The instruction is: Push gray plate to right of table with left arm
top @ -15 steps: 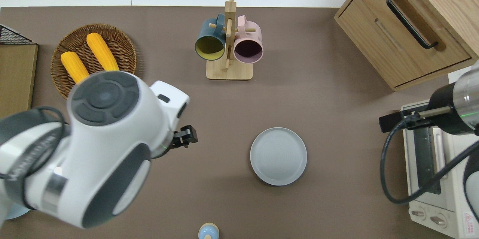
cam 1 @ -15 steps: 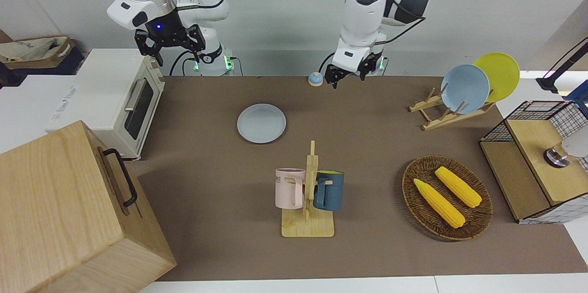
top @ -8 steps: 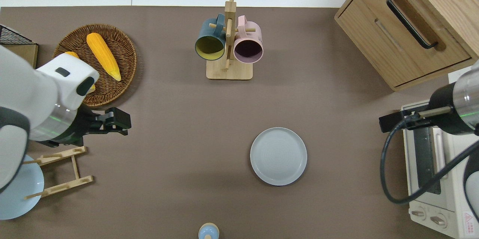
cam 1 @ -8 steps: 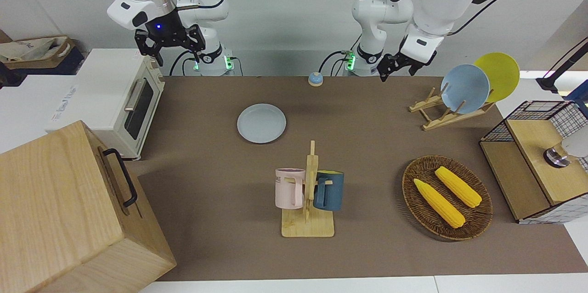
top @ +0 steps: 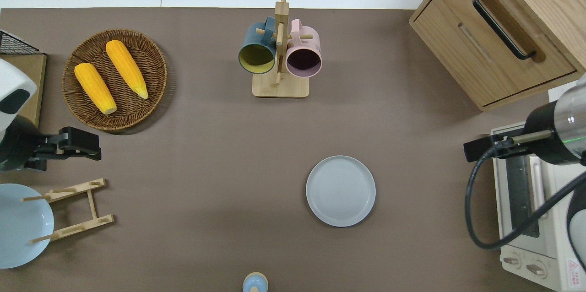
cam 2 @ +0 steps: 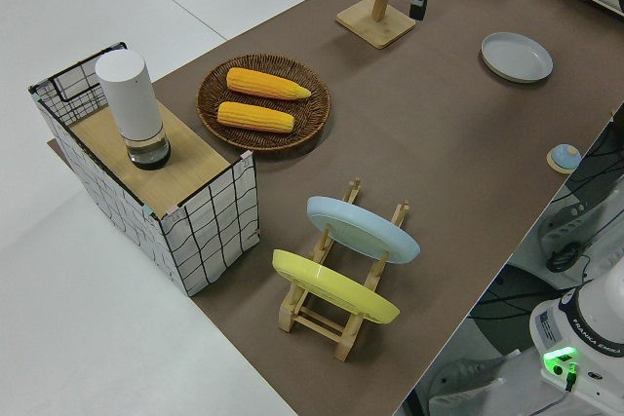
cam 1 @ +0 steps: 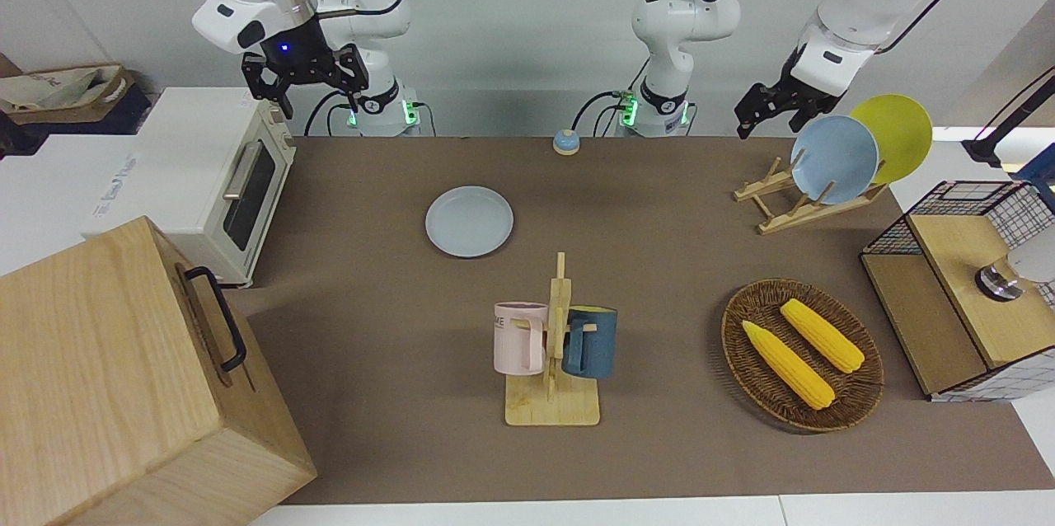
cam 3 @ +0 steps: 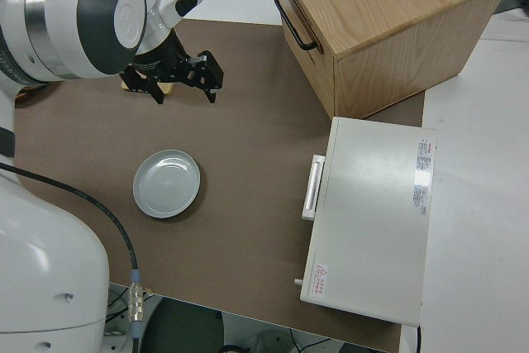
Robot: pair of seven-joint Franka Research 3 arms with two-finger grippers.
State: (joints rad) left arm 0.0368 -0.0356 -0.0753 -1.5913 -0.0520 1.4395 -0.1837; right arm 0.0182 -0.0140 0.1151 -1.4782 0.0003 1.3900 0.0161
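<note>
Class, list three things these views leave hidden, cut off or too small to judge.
1. Left tool: the arm behind it is cut off in the overhead view.
2. Sky-blue plate in the overhead view: cut off by the picture's edge; the yellow plate is outside that view.
3. Inside the toaster oven: its dark door glass shows nothing in the front view.

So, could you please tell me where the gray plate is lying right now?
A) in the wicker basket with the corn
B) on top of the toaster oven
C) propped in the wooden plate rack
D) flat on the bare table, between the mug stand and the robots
D: the gray plate lies flat on the table, nearer to the robots than the mug stand, touching nothing else.
</note>
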